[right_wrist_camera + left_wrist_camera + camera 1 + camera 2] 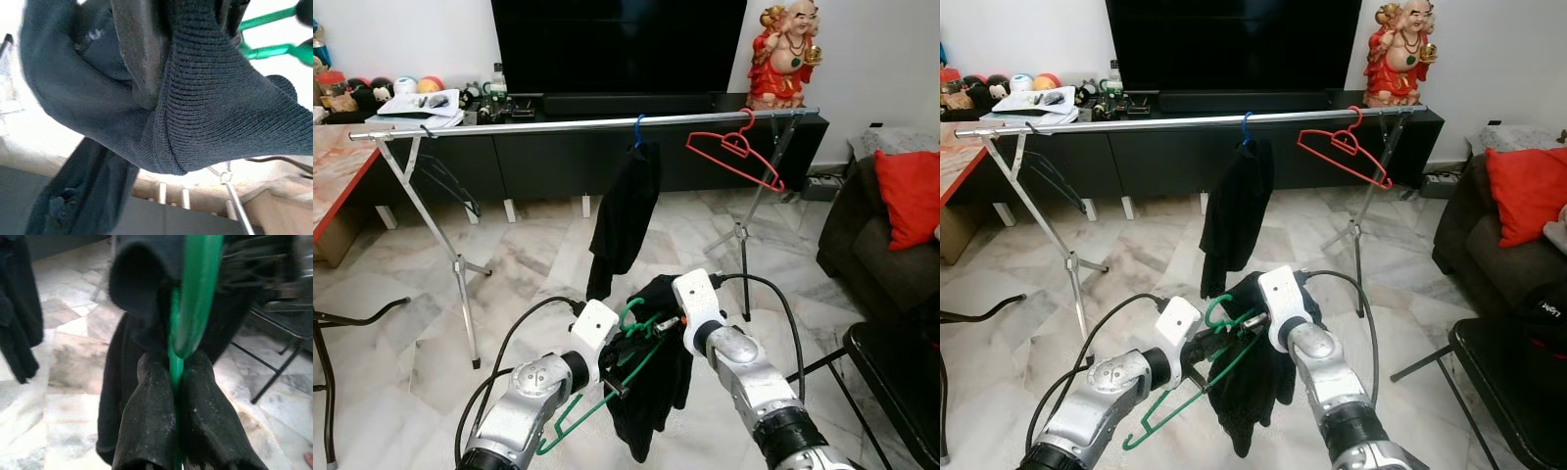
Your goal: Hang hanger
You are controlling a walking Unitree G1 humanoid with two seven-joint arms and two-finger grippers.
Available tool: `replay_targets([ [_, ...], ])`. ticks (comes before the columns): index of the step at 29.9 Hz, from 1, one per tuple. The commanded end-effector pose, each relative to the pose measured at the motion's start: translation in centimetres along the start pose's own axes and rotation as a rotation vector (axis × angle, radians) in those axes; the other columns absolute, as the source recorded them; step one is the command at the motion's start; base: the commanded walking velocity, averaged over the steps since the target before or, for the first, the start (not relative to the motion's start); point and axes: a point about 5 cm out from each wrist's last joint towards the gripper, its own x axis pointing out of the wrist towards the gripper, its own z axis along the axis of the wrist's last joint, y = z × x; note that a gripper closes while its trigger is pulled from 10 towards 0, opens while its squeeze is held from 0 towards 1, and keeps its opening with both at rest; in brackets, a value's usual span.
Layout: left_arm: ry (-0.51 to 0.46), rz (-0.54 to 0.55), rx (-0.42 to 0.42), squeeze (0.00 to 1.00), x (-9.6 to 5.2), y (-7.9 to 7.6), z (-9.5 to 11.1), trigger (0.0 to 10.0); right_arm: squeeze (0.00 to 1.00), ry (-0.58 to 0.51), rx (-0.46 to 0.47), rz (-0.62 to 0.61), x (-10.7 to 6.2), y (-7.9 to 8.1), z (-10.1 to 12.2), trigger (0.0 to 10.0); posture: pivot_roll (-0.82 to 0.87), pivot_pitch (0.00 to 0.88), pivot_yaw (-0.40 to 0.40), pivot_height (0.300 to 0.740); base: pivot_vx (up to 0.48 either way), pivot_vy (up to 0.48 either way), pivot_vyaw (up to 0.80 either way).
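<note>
My left fingers (171,421) pinch the green hanger (570,416) tight; my right fingers (142,63) grip the black cloth (656,392), below the rail (558,124).

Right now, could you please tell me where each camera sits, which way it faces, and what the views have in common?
Left eye view: on the head, facing forward and down at the clothes rail; both silver arms show, the left holding the green hanger, the right the black garment.
Right eye view: the head's other eye, same scene, with the red hanger on the rail.
Left wrist view: looks along the left end effector, shut on the green hanger.
Right wrist view: looks along the right end effector's fingers, against the black garment.
All share hanger and garment.
</note>
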Motion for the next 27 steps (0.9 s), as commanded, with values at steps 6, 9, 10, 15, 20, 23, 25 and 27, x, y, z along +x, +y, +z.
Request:
replay_targets([
  [6, -0.136, 0.012, 0.001, 0.00, 1.1, -0.1, 2.9, 10.0, 0.00, 0.003, 0.028, 0.250, 0.4, 4.4, 0.0, 10.0, 0.10, 0.000, -0.046, 0.740, 0.000, 0.000, 0.00],
  [9, -0.134, -0.001, 0.008, 0.00, 1.0, -0.4, 2.7, 10.0, 0.00, 0.021, -0.064, 0.197, 0.3, 3.6, -0.2, 10.0, 0.11, 0.000, -0.045, 0.740, 0.000, 0.000, 0.00],
  [10, -0.135, 0.008, 0.008, 0.00, 1.0, -0.3, 2.6, 10.0, 0.00, 0.027, -0.075, 0.156, 0.3, 3.0, -0.2, 10.0, 0.11, 0.000, -0.045, 0.740, 0.000, 0.000, 0.00],
  [15, -0.154, 0.086, 0.007, 0.00, 0.9, 0.5, 2.7, 10.0, 0.00, 0.027, -0.081, -0.014, 0.0, 0.0, 0.2, 10.0, 0.11, 0.000, -0.045, 0.740, 0.000, 0.000, 0.00],
  [20, -0.195, 0.204, 0.000, 0.00, 0.5, 2.0, 3.2, 10.0, 0.00, 0.015, -0.058, -0.232, -0.7, -3.2, 0.7, 10.0, 0.11, 0.000, -0.046, 0.740, 0.000, 0.000, 0.00],
  [23, -0.219, 0.234, -0.009, 0.00, 0.4, 2.5, 3.6, 10.0, 0.00, -0.005, -0.088, -0.282, -1.0, -4.0, 1.0, 10.0, 0.11, 0.000, -0.046, 0.740, 0.000, 0.000, 0.00],
  [25, -0.221, 0.235, -0.011, 0.00, 0.4, 2.5, 3.6, 10.0, 0.00, -0.010, -0.119, -0.290, -1.0, -4.2, 1.2, 10.0, 0.11, 0.000, -0.045, 0.740, 0.000, 0.000, 0.00],
  [27, -0.223, 0.240, -0.012, 0.00, 0.4, 2.5, 3.5, 10.0, 0.00, -0.013, -0.142, -0.311, -1.1, -4.5, 1.2, 10.0, 0.11, 0.000, -0.045, 0.740, 0.000, 0.000, 0.00],
])
